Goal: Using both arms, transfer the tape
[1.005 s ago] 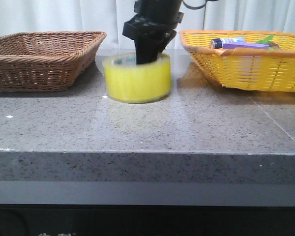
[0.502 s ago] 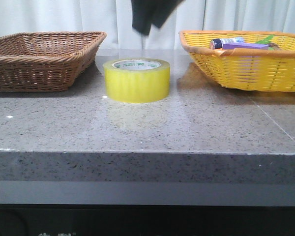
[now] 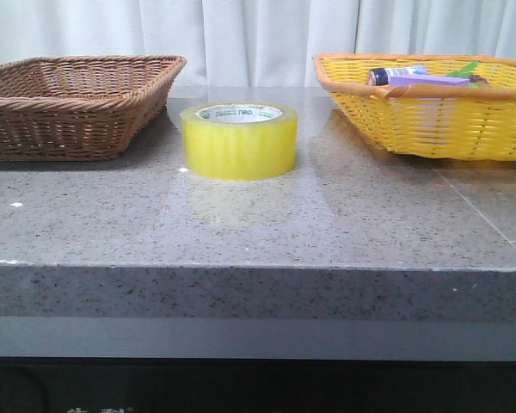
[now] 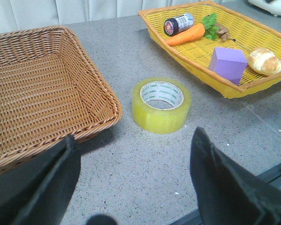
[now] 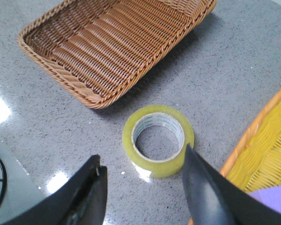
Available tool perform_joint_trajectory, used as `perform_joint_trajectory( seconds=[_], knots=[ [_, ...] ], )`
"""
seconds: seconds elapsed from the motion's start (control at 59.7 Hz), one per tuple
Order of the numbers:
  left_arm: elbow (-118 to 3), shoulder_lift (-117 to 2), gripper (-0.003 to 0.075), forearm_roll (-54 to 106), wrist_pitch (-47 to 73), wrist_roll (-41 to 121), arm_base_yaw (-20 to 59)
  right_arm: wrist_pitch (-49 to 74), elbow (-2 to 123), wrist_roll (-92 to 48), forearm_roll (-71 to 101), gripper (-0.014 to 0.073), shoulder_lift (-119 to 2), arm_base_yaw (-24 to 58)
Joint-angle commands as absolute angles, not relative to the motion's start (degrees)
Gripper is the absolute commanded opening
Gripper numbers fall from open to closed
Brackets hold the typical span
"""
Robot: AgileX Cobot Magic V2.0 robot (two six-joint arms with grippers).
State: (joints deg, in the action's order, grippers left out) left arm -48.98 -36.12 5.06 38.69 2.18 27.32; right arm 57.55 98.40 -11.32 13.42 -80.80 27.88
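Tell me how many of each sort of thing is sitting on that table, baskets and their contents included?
Baskets: 2 (brown basket, yellow basket)
Tape rolls: 1 (tape)
Jars: 1 (jar)
Toy carrots: 1 (carrot)
Purple blocks: 1 (block)
Bread rolls: 1 (bread)
Total: 7

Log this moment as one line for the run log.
tape: flat on table, between baskets | left gripper: open, empty | right gripper: open, empty, above tape
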Motion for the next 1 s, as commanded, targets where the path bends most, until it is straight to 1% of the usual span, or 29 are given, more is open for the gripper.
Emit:
perform_joint_trajectory(
  seconds=[0.0,0.318,0.435,0.62,0.77,0.988],
  knots=[
    [-50.9,-36.6,0.0494,5.8,34.3,2.2,27.7,48.9,91.3,-11.2,14.9,0.0400,-72.0,27.9],
    [-50.9,-39.0,0.0494,5.8,34.3,3.4,27.7,38.9,63.1,-11.2,16.2,0.0400,-49.9,27.9],
    [-51.2,-42.0,0.0494,7.9,34.9,7.9,27.7,35.4,56.9,-11.2,16.2,0.0400,-45.2,27.9],
    [-56.2,-48.6,0.0494,12.7,38.1,19.4,27.7,35.9,54.2,-11.2,16.1,0.0400,-42.9,27.9],
    [-63.7,-56.5,0.0494,13.4,44.7,28.3,28.8,36.8,54.2,-11.2,16.1,0.0400,-42.9,27.9],
    [-74.9,-69.4,0.0494,13.4,49.5,40.1,31.9,36.8,54.2,-11.2,16.1,0.0400,-42.9,27.9]
  ],
)
